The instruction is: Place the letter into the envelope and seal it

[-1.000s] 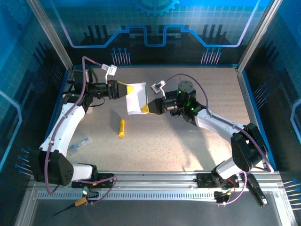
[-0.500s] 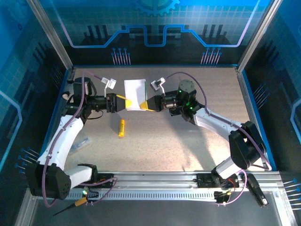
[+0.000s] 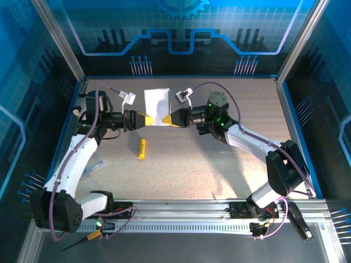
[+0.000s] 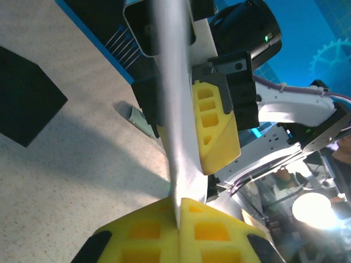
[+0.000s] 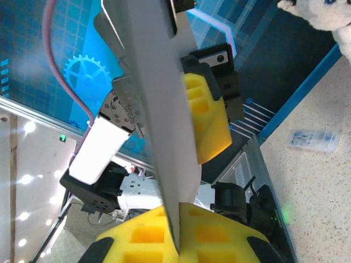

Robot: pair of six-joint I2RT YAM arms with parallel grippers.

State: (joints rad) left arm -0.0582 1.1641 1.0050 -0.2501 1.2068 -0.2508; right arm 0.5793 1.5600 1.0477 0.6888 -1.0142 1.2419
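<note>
The letter, a plain white sheet, was held above the far middle of the desk. The left gripper and right gripper were each clamped shut on a near corner. The desk was speckled grey, with blue-lit panels around it.

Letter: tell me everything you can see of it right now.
The letter reads as a plain white rectangular paper sheet, thin and flat, with no print discernible. It is pinched at its two near corners, the left end effector shut on one and the right end effector shut on the other. Both wrist cameras see it edge-on, as a slim pale strip running out from the grip.
</note>
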